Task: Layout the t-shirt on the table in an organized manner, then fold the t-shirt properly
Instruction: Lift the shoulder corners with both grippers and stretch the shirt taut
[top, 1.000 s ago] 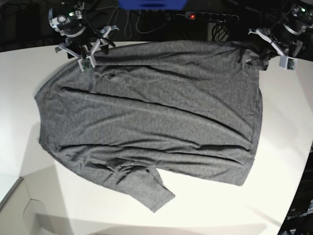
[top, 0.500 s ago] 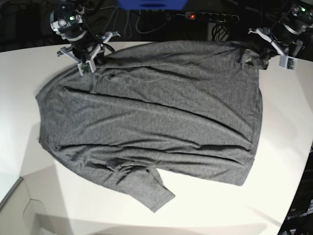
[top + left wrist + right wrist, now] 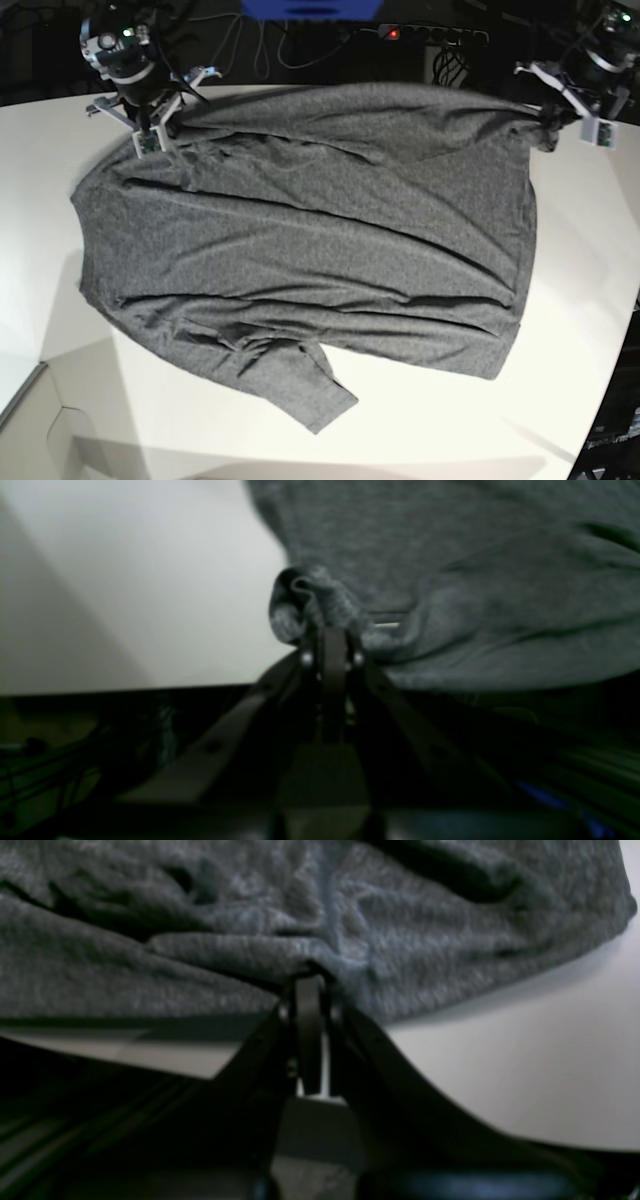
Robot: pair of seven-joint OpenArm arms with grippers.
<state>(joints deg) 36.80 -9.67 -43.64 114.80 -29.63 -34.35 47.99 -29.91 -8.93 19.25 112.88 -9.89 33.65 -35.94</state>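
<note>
Cloth is gripped at both far corners. The t-shirt (image 3: 310, 240) is spread over most of the table (image 3: 590, 300), lying crosswise to the base view, with one long sleeve (image 3: 300, 385) doubled under and jutting out at the near edge. The right gripper (image 3: 160, 125) is seen at the far left of the base view, its jaws pressed together on a pinch of the shirt's far edge; in the right wrist view the fabric is bunched directly above the closed tips (image 3: 309, 985), with white tabletop showing beside it. The left gripper (image 3: 548, 122) is at the far right of the base view, likewise clamped on the shirt, and a small roll of grey knit (image 3: 295, 605) is seen folded over its tips in the left wrist view.

The step in hand is judged to be the laying-out, not yet the folding: long diagonal creases are visible across the body, the hem nearest the camera is rumpled, and the sleeve is not laid straight. With both far corners held, a tensioning move is what seems called for next: the two grips would need to be drawn apart and the edge lifted slightly, so that the creases are pulled out before the cloth is set down flat. Even tension is needed on both sides, since the thin pinches could slip from either pair of jaws.
</note>
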